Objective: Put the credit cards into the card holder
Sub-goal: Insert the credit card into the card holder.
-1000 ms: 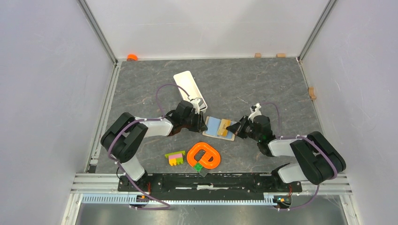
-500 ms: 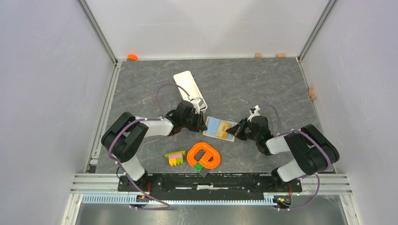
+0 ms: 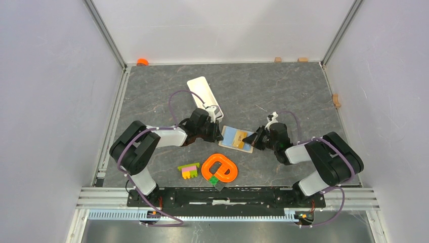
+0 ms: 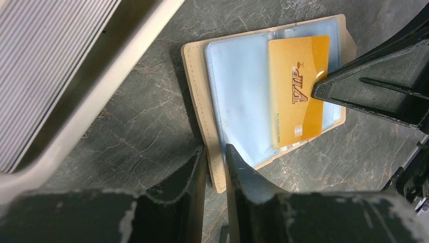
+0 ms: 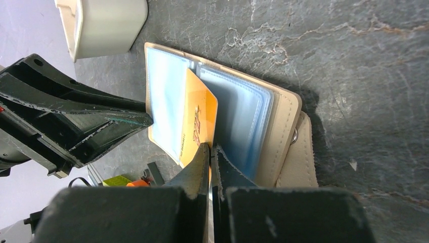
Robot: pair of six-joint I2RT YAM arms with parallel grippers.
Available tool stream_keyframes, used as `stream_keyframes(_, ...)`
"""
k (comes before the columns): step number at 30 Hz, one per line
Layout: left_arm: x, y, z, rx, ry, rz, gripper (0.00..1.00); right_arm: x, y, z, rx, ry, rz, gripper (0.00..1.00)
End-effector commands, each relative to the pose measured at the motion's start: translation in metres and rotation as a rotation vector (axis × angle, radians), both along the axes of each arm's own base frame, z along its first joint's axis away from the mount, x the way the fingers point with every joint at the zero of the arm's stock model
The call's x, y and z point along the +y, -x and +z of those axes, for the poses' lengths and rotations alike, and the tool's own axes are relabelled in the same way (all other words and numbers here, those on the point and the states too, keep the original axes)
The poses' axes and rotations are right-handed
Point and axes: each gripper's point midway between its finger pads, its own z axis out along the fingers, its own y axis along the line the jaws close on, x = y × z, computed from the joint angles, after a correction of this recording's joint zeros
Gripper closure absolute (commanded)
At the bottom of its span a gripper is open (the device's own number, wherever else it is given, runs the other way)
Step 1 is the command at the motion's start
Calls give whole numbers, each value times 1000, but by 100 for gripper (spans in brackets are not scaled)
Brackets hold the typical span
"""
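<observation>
The card holder [image 3: 233,136] lies open on the table, beige with pale blue clear sleeves [image 4: 238,96]. An orange-gold credit card [image 4: 296,86] marked VIP rests tilted over the sleeves. My right gripper [image 5: 210,152] is shut on that card's near edge [image 5: 197,119], seen in the top view at the holder's right side [image 3: 252,139]. My left gripper [image 4: 216,159] is shut on the holder's beige left edge [image 4: 195,91], one finger on each side of it. The holder's clasp tab [image 5: 298,162] lies flat by my right fingers.
A long white tray [image 3: 205,96] stands just behind the left gripper. An orange ring toy [image 3: 220,168] and pink-yellow-green bricks [image 3: 188,170] lie in front of the holder. Small blocks [image 3: 277,59] sit along the back edge and the right wall.
The left jaws have narrowed onto the holder's edge. The right arm has pulled its elbow inward while its gripper stays at the card.
</observation>
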Motion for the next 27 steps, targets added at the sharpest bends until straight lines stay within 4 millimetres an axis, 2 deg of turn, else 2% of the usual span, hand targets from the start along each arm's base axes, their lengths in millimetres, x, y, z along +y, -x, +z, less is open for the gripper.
stream_keyframes(1,0,8,-14,15,-48,-55,73,-6,4,-17,45,67,6,100)
stream_keyframes(23,-6,7,-10,3,-29,-93,77,4,-3,-29,93,129,48,100)
stream_keyframes(27,-13,10,-7,7,10,-113,78,7,-10,-28,70,174,60,95)
